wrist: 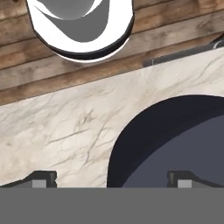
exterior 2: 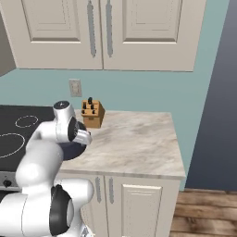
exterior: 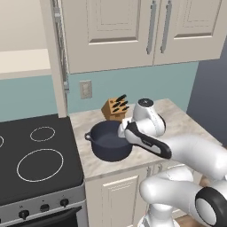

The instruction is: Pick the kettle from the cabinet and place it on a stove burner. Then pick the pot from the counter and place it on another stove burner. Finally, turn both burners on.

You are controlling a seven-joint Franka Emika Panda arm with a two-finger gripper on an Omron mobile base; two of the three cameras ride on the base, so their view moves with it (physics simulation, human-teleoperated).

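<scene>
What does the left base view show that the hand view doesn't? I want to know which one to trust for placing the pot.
The left base view alone takes in the stove burners, the control knobs under them, the knife block, the wall outlet and the cabinet doors. The hand view alone gives a close look down over the pot's rim, with one of the fingers above bare stone and the other above the pot, spread apart, plus wooden floor past the counter's edge. Both show the pot standing on the counter.
</scene>
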